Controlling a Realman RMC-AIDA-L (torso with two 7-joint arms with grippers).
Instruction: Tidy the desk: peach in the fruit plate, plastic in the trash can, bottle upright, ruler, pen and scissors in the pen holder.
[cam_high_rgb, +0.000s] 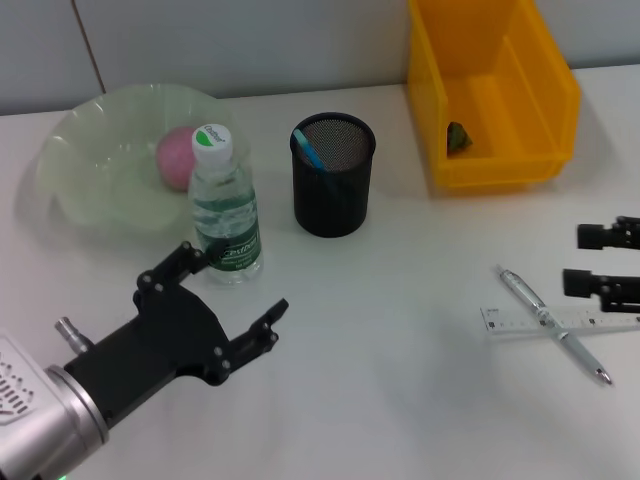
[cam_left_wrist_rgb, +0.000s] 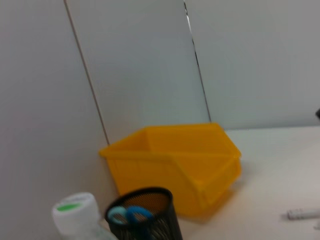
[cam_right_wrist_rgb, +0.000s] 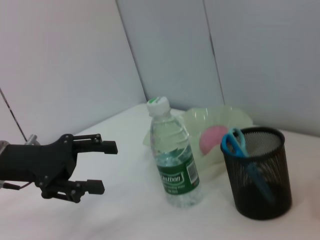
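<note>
The bottle (cam_high_rgb: 226, 208) stands upright beside the green fruit plate (cam_high_rgb: 85, 150), which holds the pink peach (cam_high_rgb: 174, 157). My left gripper (cam_high_rgb: 236, 284) is open just in front of the bottle, apart from it; the right wrist view shows this left gripper (cam_right_wrist_rgb: 109, 166) too. Blue scissors (cam_high_rgb: 309, 150) stand in the black mesh pen holder (cam_high_rgb: 333, 190). The pen (cam_high_rgb: 553, 325) lies across the clear ruler (cam_high_rgb: 520, 321) on the table at the right. My right gripper (cam_high_rgb: 573, 260) is open just above and right of them. A green piece of plastic (cam_high_rgb: 458, 137) lies in the yellow trash can (cam_high_rgb: 540, 90).
A grey panelled wall runs behind the table. The bottle, plate and pen holder stand close together at the back left; the yellow bin (cam_left_wrist_rgb: 175, 165) sits at the back right. White table surface (cam_high_rgb: 400, 400) lies between the two arms.
</note>
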